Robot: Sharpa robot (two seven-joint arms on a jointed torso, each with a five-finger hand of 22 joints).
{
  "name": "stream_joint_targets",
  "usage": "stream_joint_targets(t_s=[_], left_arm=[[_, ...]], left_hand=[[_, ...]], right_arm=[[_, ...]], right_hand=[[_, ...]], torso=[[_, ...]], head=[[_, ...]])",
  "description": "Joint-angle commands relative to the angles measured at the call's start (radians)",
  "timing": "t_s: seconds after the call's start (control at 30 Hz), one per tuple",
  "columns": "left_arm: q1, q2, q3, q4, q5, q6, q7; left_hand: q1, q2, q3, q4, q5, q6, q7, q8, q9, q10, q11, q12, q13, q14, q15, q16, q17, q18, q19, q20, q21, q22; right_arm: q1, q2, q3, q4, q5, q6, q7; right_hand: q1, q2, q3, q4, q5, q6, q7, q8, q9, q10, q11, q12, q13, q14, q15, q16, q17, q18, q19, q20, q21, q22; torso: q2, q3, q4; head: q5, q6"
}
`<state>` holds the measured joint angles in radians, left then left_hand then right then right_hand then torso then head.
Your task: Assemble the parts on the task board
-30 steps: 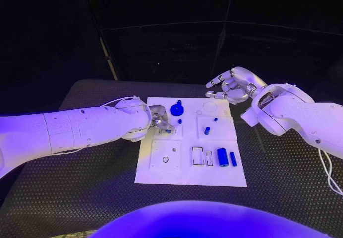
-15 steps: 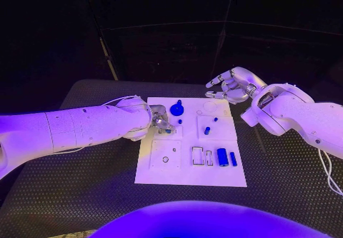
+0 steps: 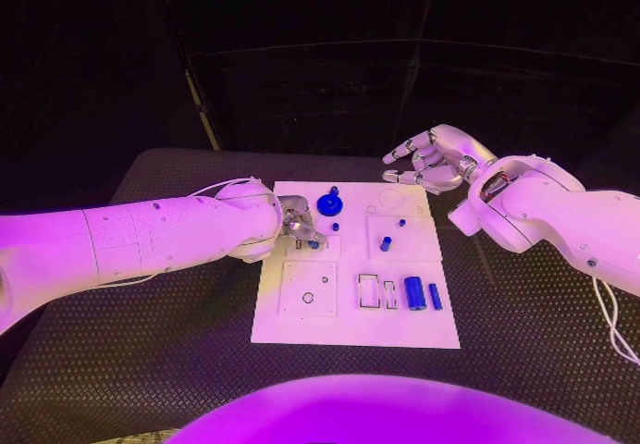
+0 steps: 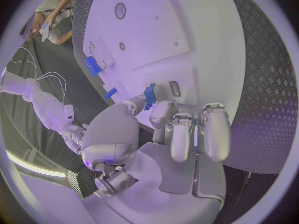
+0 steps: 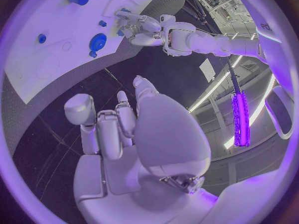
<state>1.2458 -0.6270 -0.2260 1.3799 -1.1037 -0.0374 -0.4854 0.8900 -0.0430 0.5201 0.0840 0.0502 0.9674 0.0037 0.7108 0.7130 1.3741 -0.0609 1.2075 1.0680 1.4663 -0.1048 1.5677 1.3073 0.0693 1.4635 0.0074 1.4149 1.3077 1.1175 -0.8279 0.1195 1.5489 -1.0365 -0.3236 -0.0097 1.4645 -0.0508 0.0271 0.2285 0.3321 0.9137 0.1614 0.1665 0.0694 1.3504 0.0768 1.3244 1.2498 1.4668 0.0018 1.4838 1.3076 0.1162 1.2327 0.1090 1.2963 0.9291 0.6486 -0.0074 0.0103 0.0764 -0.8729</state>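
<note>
**Blue part pinched at the board's left column**

Blue is what to watch: your left hand (image 3: 299, 225) pinches a small blue part (image 4: 149, 94) between its fingertips, low over the white task board (image 3: 355, 324), in the far half of its left column. Against the pictures from a second ago almost nothing has shifted; the hand has crept slightly and the part sits where it did, so judge the insertion as under way, not finished. Your right hand (image 3: 431, 159) hovers off the board's far right corner, fingers curled and apart, holding nothing. The left wrist view gives you the pinch itself, which the head view hides behind the fingers; the head view shows the large blue cylinder (image 3: 415, 292) lying near you.
</note>
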Motion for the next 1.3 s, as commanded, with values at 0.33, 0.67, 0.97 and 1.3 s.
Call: stream_joint_targets(t_s=[0.33,0.67,0.97,1.3], left_arm=[[-0.009,-0.002,-0.008,0.012,0.012,0.055,-0.021],[-0.003,-0.005,-0.008,0.016,0.012,0.060,-0.022],[0.002,-0.004,-0.008,0.011,0.012,0.060,-0.022],[0.006,0.003,-0.007,-0.007,0.012,0.068,-0.022]], left_hand=[[-0.022,0.007,-0.014,0.006,-0.002,0.010,-0.001,-0.007,0.001,0.009,0.000,0.012,0.007,0.105,-0.006,0.003,0.263,-0.018,0.004,-0.005,0.008,0.025],[-0.027,0.010,-0.018,0.009,-0.002,0.014,-0.002,-0.007,0.001,0.012,-0.001,0.015,0.012,0.105,-0.006,0.003,0.263,-0.019,0.006,-0.006,0.011,0.029],[-0.031,0.013,-0.022,0.013,-0.002,0.016,-0.003,-0.007,0.002,0.013,-0.002,0.016,0.012,0.105,-0.007,0.003,0.263,-0.019,0.006,-0.006,0.011,0.030],[-0.032,0.016,-0.022,0.013,-0.002,0.017,-0.004,-0.007,0.002,0.014,-0.002,0.018,0.014,0.105,-0.007,0.003,0.263,-0.019,0.007,-0.006,0.012,0.032]], right_arm=[[0.002,0.001,0.001,0.001,0.002,0.006,0.009],[0.002,0.003,0.001,0.000,0.002,0.008,0.009],[0.002,0.005,0.001,-0.002,0.002,0.009,0.009],[0.002,0.005,0.001,-0.003,0.002,0.010,0.009]], right_hand=[[0.001,0.009,0.002,-0.005,0.005,0.004,0.000,0.006,-0.002,-0.002,-0.005,-0.007,-0.002,0.062,-0.006,-0.007,0.073,0.004,-0.008,-0.004,-0.007,-0.004],[0.001,0.009,0.002,-0.005,0.005,0.004,0.000,0.006,-0.002,-0.002,-0.005,-0.007,-0.002,0.062,-0.006,-0.007,0.073,0.004,-0.008,-0.004,-0.007,-0.004],[0.001,0.009,0.002,-0.005,0.005,0.004,0.000,0.006,-0.002,-0.002,-0.005,-0.007,-0.002,0.062,-0.006,-0.007,0.073,0.004,-0.008,-0.004,-0.007,-0.004],[0.001,0.009,0.002,-0.005,0.005,0.004,0.000,0.006,-0.002,-0.002,-0.005,-0.007,-0.002,0.062,-0.006,-0.007,0.073,0.004,-0.008,-0.004,-0.007,-0.004]], torso=[[0.000,0.0006,0.0007],[0.000,0.0003,0.0003],[0.000,0.0000,-0.0007],[0.001,-0.0005,-0.0006]], head=[[0.002,0.000],[0.003,0.000],[0.003,0.000],[0.004,0.000]])
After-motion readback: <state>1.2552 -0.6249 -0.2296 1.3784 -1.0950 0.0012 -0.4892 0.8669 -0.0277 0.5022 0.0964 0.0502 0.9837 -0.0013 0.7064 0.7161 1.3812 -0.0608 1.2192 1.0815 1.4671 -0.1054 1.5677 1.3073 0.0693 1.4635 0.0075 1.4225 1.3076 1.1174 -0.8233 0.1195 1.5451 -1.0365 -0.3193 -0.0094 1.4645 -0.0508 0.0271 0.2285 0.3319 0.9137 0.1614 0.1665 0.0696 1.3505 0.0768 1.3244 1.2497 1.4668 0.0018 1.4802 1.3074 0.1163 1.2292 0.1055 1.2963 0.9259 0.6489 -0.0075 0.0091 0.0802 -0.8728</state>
